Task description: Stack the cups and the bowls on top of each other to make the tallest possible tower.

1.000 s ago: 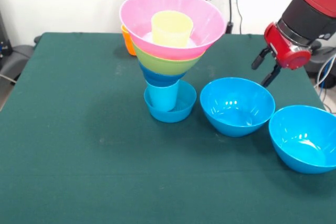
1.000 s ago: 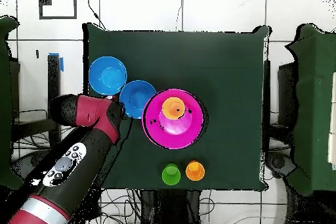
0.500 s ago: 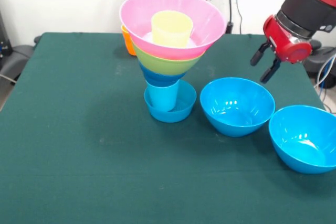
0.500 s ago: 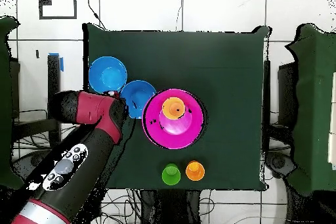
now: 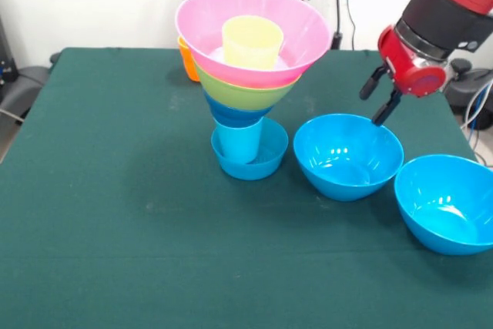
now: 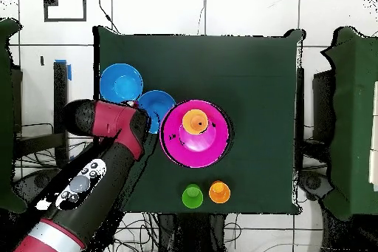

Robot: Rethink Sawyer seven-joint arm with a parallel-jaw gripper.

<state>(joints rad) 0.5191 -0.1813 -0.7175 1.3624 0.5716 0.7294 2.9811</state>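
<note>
On the green felt desk [image 5: 115,229] I have the tower [image 5: 248,82] standing left of centre: a small blue bowl at the base, a light blue cup, then blue, lime and ribbed pink bowls flaring wide, with a yellow cup inside the top. I judge I'm reaching for the farther loose blue bowl [image 5: 347,156]; my pincer [image 5: 377,102] hangs spread just above its far rim. Next, lower one finger inside that glossy, slippery wall and close.

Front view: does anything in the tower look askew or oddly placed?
Yes. The tower is top-heavy: the wide pink bowl and lime green bowl rest on a narrow light blue cup. It stands upright; nothing has spilled.
</note>
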